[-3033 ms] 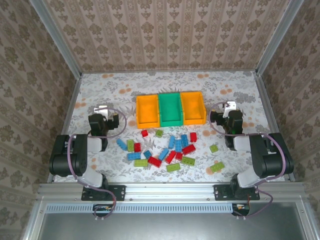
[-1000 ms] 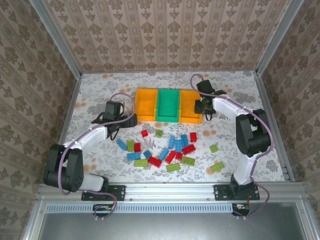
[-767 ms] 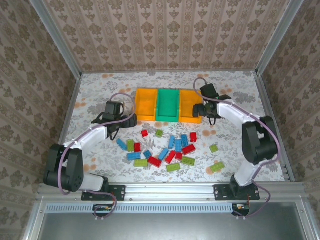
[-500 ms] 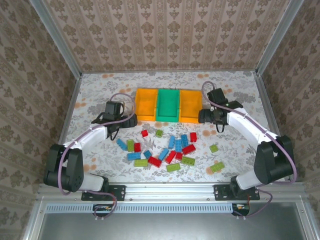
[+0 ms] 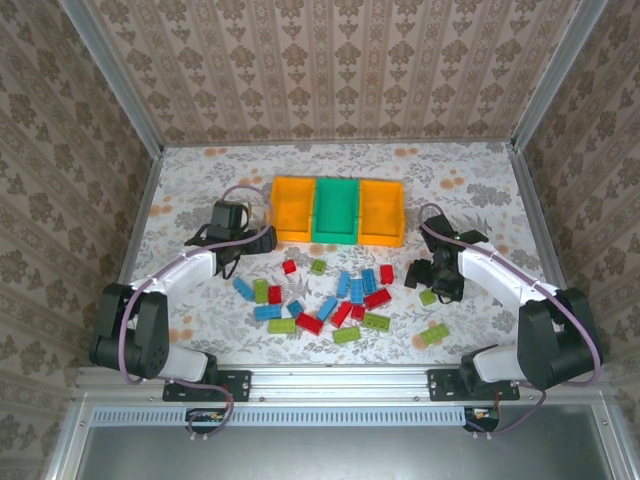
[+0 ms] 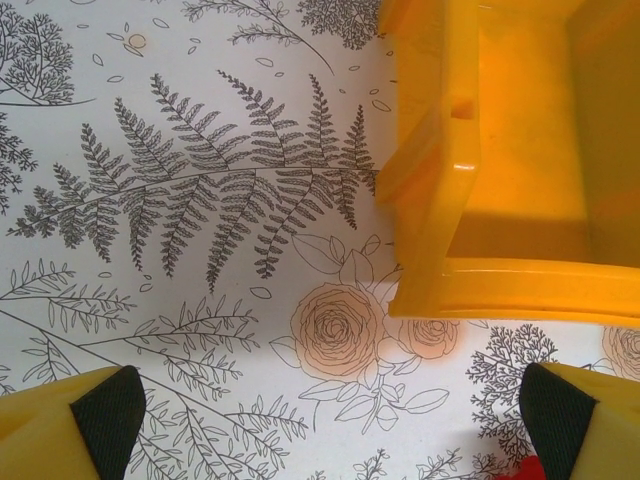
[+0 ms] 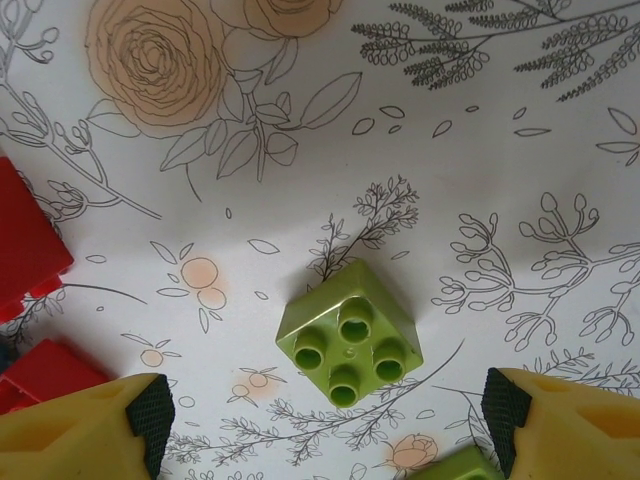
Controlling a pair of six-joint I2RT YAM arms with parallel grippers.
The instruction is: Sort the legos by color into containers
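Observation:
Red, blue and light green legos [image 5: 330, 297] lie scattered in front of the containers: a left orange bin [image 5: 295, 222], a green bin [image 5: 338, 215] and a right orange bin [image 5: 383, 212]. All three bins look empty. My right gripper [image 5: 432, 280] hovers open over a lone green two-by-two brick [image 7: 350, 345], which lies flat between its fingers [image 7: 140, 415] without touching them. That brick [image 5: 427, 297] sits right of the pile. My left gripper [image 5: 255, 243] is open over bare table by the left orange bin's [image 6: 500, 150] near corner, nothing between its fingers [image 6: 100, 420].
Another green brick [image 5: 433, 335] lies near the front right, its edge [image 7: 470, 468] just below the right gripper. Red bricks [image 7: 25, 250] lie left of the right gripper. A red brick's tip [image 6: 525, 470] shows by the left gripper's right finger. Metal rails edge the table.
The right arm swung from the right orange bin down and toward the front, stopping over the lone green brick. The left arm, extended earlier from its folded pose, has held still for the last second.

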